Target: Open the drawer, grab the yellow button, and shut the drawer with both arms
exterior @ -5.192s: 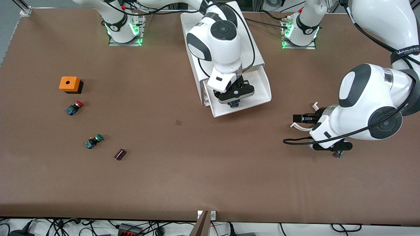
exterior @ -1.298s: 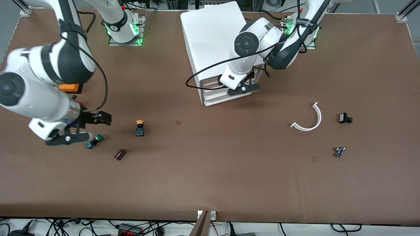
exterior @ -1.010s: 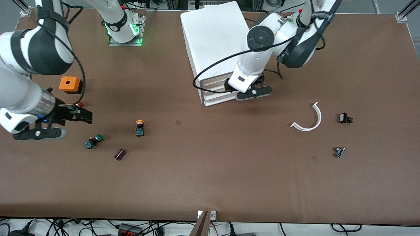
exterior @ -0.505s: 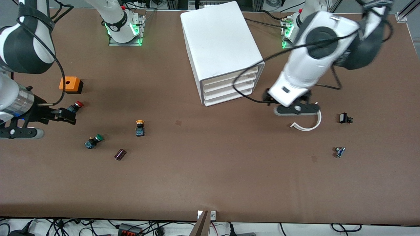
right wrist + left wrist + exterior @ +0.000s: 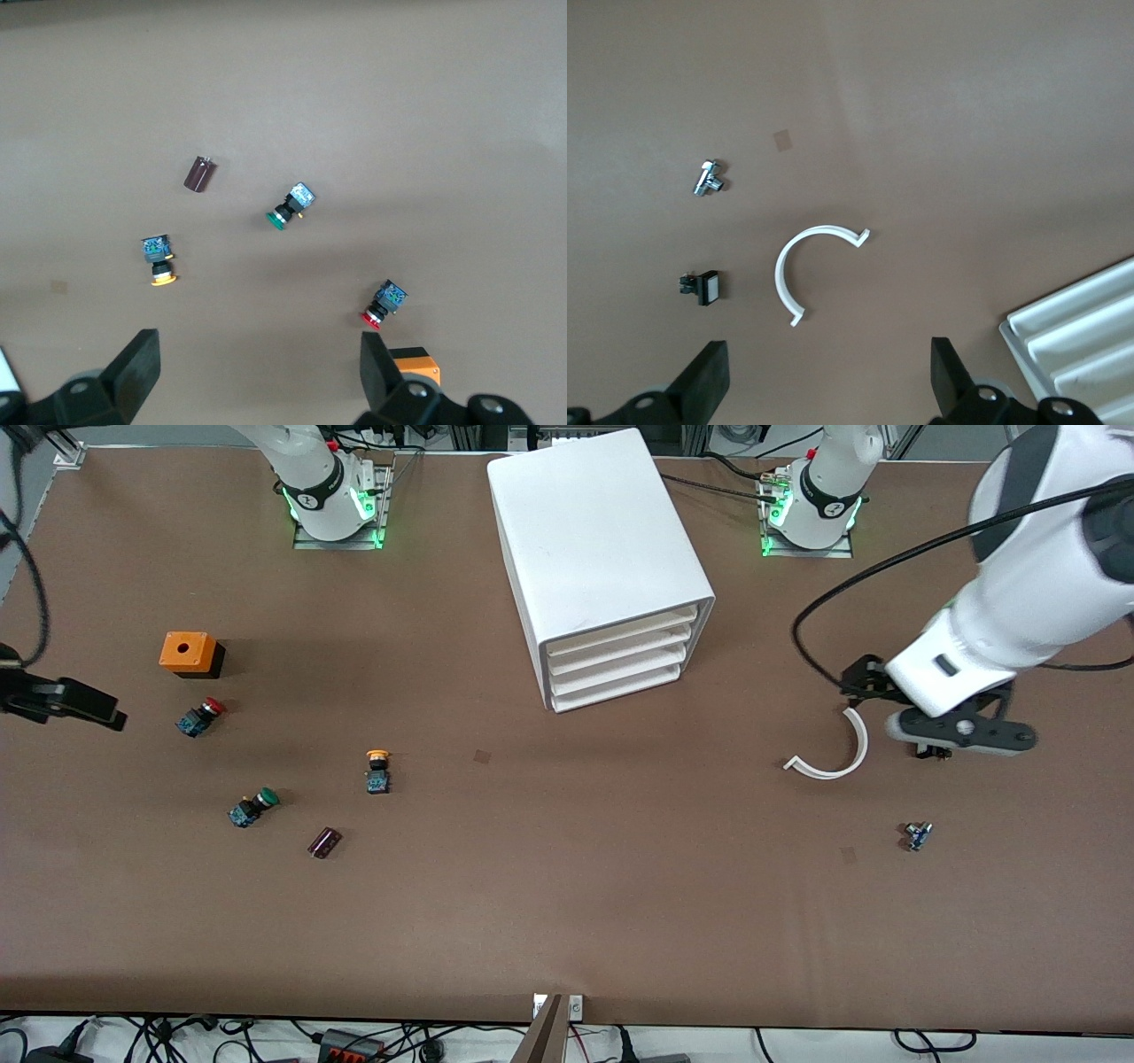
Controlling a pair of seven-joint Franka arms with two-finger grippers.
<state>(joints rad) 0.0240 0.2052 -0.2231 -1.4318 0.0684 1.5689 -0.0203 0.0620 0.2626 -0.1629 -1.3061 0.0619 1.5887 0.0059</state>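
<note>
The yellow-orange-capped button (image 5: 378, 770) lies on the table, nearer to the front camera than the white drawer cabinet (image 5: 601, 540), whose drawers are all shut. It also shows in the right wrist view (image 5: 159, 261). My right gripper (image 5: 85, 704) is open and empty, up over the table's edge at the right arm's end, beside the red-capped button (image 5: 200, 716). In its own view the right gripper (image 5: 259, 376) holds nothing. My left gripper (image 5: 862, 680) is open and empty over the white arc piece (image 5: 833, 748). In its own view the left gripper (image 5: 828, 390) holds nothing.
A green-capped button (image 5: 252, 807), a dark cylinder (image 5: 324, 842) and an orange box (image 5: 187, 653) lie toward the right arm's end. A small metal part (image 5: 918, 835) and a black-and-white switch (image 5: 704, 288) lie near the arc (image 5: 799, 266).
The drawer, open earlier with the right gripper in it, is shut. The left arm swung from the cabinet front toward its end of the table. The right arm drew back to the table's edge.
</note>
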